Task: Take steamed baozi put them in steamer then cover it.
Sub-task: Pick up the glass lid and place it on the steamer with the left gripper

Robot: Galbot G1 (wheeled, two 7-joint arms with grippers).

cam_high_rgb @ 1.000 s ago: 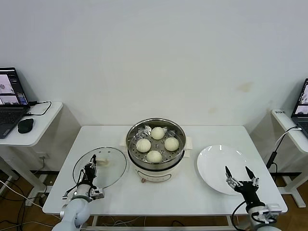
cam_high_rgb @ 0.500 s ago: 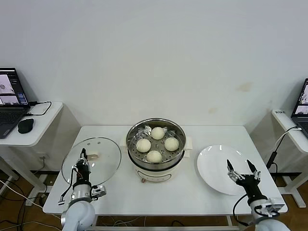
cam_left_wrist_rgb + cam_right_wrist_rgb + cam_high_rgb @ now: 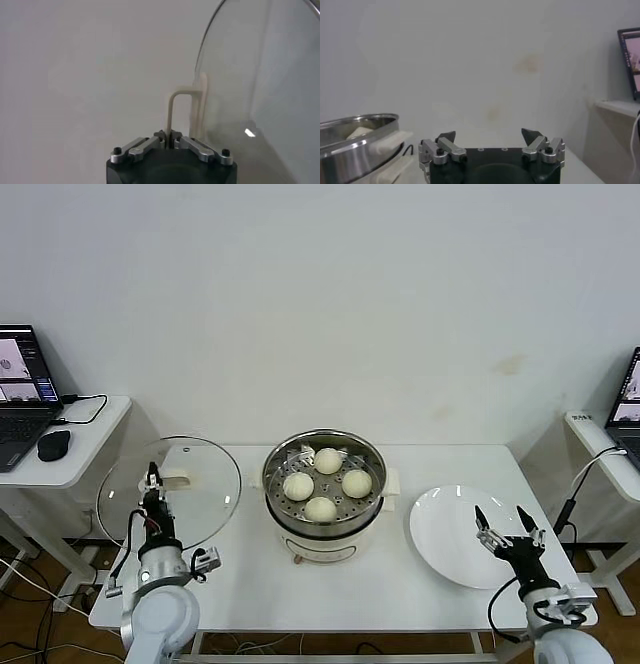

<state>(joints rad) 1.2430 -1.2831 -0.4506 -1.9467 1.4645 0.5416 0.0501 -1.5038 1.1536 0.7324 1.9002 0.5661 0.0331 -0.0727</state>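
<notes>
Cream-white, four steamed baozi, smooth and round, seated in a loose ring on the perforated tray inside the steamer, so the loading step reads as complete and only the covering is left; steamer: shiny steel pot on a cream-white base, standing mid-desk with its mouth uncovered, ready to take a lid from above; cover: clear glass disc with metal rim, raised off the desk beside the steamer on the robot's left, tilted toward upright, well short of the pot's rim, presumably lifted this way to clear the steel wall before it is carried across and levelled; left gripper: jaws clenched on the cover's flat cream-white handle, which the left wrist view shows pinched between the fingertips with the glass edge rising beside it; right gripper: jaws released and spread wide, holding nothing, idle above the near edge of the plate; plate: flat, white, bare, at the steamer's right; side tables with laptops stand well apart at both flanks
</notes>
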